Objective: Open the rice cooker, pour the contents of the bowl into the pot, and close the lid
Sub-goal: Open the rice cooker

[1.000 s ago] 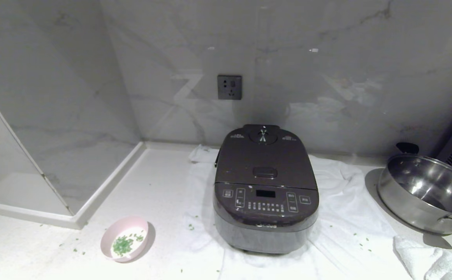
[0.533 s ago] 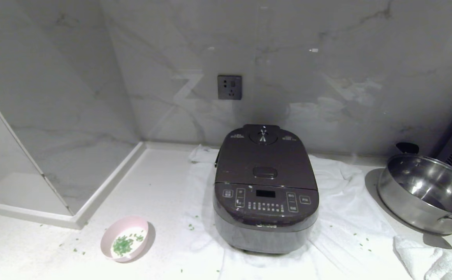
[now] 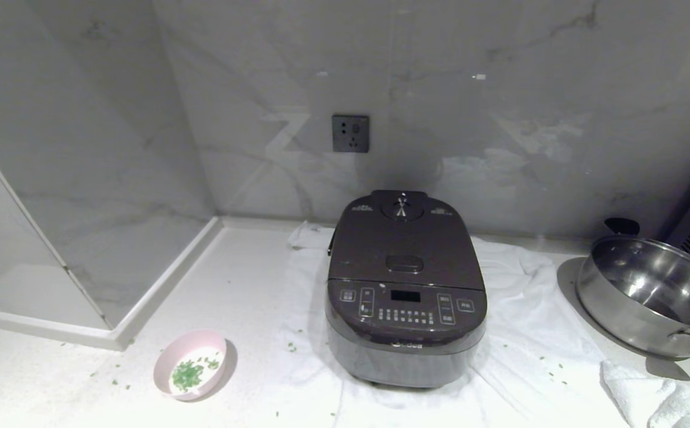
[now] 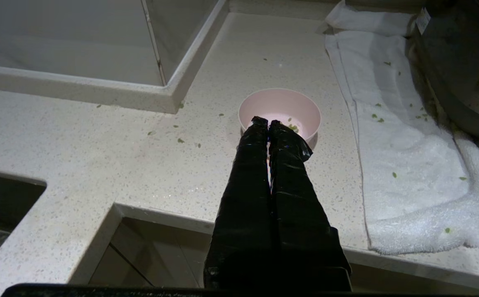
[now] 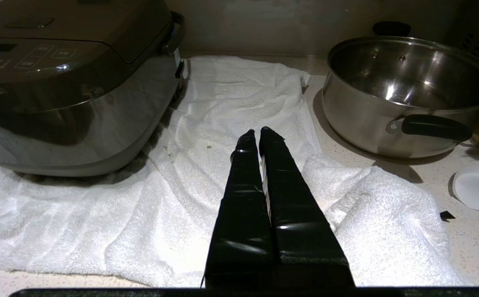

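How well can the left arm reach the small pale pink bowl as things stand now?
Probably well. In the left wrist view the small pale pink bowl stands on open white speckled counter straight ahead of the shut left end effector, with nothing between them. The white towel lies beside it.

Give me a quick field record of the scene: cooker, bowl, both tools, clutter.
rice cooker: on white towel, centre of counter
lid: closed
bowl: on counter, to the cooker's left, upright
contents of the bowl: green bits inside; some scattered on counter and towel
left tool: shut, empty, pointing toward bowl
right tool: shut, empty, above towel
steel pan: right of cooker
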You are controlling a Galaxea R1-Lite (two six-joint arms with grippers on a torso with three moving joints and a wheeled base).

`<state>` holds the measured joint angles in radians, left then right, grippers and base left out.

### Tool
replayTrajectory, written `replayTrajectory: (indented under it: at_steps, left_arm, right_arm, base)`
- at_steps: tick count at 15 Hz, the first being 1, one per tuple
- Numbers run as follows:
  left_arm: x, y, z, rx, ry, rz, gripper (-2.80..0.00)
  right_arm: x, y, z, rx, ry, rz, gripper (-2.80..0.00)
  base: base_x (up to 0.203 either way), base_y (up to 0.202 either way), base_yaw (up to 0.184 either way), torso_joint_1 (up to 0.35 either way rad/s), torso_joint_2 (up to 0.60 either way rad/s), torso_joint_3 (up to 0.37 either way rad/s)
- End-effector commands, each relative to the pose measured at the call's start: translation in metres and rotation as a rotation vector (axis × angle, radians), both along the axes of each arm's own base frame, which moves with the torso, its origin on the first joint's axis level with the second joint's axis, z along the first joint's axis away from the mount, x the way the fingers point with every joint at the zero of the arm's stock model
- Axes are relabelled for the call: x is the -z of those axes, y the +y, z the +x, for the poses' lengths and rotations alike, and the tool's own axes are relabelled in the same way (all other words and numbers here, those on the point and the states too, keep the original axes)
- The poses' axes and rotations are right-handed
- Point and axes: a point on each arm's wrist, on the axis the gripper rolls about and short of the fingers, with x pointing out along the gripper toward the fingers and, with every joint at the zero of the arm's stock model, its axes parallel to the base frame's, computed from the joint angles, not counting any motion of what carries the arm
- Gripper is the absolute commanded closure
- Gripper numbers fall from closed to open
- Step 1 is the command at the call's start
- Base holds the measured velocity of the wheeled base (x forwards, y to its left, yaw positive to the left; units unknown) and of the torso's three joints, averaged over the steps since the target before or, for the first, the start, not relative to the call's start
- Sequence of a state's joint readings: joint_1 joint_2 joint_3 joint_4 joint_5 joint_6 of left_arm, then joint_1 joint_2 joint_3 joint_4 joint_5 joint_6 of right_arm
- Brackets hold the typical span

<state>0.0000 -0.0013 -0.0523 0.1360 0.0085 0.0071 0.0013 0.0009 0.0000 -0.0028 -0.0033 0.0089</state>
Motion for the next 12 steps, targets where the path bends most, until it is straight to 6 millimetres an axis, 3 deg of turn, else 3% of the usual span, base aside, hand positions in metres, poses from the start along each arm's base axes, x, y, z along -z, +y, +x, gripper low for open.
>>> replayTrajectory:
  at_steps: [1,12]
  left_arm:
    - [-0.0003,0.0001,-0.0001,0.003,-0.001,0.001,0.00]
    - [-0.0004,0.0001,-0.0001,-0.007,-0.003,-0.025,0.00]
  right_arm:
    - [0.0005,0.0000,0.0002,-0.002,0.004,0.000,0.00]
    - [0.0002,-0.0001,0.0002,0.003,0.000,0.009,0.00]
  base:
    - [0.000,0.000,0.000,0.000,0.00,0.000]
    - [0.000,0.000,0.000,0.000,0.00,0.000]
